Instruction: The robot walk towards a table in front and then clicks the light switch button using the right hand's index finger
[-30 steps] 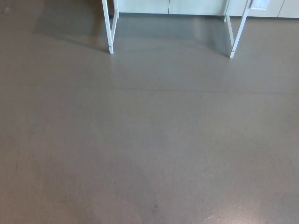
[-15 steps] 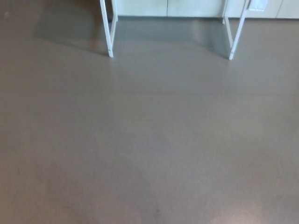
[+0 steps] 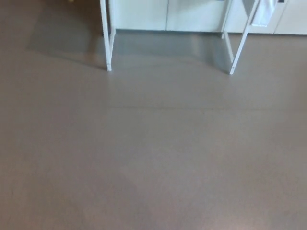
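Head view. Neither hand shows, so the state of the fingers cannot be told.

Floor (image 3: 153, 153): smooth grey-brown surface, matt with a faint sheen, one thin straight seam running left to right across the upper middle. It fills nearly the whole frame and is bare from the bottom edge up to the legs.

Desk: only the legs show, at the top edge. Thin white square-section tubing. Left desk leg (image 3: 106, 38) stands nearly upright, long axis vertical, foot on the floor. Right desk leg (image 3: 240, 45) leans, top toward picture right, foot toward picture left. A second, fainter leg sits just behind each. Wide open gap between the two pairs.

Behind the legs: pale cabinet fronts (image 3: 165, 14), flat panels with vertical joints, meeting the floor in a straight line.

Light switch button: not visible; desk top is cut off by the frame. A pale flat piece (image 3: 265, 12) hangs beside the right leg, too blurred to identify.
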Robot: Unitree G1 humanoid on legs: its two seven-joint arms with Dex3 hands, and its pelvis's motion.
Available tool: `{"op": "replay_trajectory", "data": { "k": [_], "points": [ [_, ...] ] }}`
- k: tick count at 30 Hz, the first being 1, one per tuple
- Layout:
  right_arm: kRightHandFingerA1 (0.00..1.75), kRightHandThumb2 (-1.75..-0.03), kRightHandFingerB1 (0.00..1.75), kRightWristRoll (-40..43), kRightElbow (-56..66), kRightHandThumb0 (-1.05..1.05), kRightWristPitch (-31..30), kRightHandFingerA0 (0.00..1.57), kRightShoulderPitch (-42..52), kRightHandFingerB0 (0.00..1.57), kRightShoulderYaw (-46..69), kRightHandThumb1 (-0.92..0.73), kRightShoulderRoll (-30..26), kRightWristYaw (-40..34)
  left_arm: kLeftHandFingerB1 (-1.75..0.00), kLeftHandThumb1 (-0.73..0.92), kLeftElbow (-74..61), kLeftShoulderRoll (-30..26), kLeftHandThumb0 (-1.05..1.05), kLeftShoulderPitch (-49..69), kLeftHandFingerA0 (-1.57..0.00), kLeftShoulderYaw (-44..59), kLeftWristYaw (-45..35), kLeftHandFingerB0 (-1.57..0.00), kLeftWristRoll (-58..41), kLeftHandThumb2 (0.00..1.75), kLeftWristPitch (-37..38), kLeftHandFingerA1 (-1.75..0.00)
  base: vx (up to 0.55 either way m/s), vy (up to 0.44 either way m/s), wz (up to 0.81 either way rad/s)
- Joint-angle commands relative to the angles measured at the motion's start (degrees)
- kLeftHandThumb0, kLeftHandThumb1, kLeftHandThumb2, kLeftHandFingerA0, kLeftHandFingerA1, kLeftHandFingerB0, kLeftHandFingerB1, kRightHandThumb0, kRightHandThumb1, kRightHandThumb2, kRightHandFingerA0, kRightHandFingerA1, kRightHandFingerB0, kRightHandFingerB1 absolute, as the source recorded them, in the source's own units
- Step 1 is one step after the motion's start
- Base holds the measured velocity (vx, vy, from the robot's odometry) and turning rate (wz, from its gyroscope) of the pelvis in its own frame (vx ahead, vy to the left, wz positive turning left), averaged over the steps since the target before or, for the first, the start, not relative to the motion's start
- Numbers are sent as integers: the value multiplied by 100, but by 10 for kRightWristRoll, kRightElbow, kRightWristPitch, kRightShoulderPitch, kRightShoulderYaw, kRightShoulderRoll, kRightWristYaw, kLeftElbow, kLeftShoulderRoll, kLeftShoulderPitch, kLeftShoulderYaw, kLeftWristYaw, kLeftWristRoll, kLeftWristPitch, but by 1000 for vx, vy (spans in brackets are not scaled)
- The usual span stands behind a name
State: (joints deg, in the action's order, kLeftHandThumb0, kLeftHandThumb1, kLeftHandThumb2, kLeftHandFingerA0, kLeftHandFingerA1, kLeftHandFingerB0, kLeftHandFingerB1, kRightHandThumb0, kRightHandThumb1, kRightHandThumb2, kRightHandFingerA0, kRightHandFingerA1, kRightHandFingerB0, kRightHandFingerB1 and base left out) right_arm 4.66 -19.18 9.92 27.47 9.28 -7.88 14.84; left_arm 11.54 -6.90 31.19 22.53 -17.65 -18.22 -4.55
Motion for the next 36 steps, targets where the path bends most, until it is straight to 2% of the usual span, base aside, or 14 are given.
{"op": "replay_trajectory", "data": {
  "k": [1,19,36],
  "points": [
    [42,-56,38,-6,4,-17,1,55,-8,44,0,-55,-10,-9,-33,72,0,-1,-19,1,-23,-1,0,-20,-1,63,7,-40,205,84,6],
    [42,-56,38,-2,-3,-17,4,53,-13,44,-4,-54,-13,-7,-33,71,5,-2,-18,1,-23,-3,2,-21,4,62,13,-39,280,-117,10],
    [42,-56,38,-3,-6,-19,6,55,-14,45,-10,-54,-18,-8,-32,73,8,-3,-14,3,-22,-6,8,-20,5,62,11,-37,325,149,-11]
  ]
}}
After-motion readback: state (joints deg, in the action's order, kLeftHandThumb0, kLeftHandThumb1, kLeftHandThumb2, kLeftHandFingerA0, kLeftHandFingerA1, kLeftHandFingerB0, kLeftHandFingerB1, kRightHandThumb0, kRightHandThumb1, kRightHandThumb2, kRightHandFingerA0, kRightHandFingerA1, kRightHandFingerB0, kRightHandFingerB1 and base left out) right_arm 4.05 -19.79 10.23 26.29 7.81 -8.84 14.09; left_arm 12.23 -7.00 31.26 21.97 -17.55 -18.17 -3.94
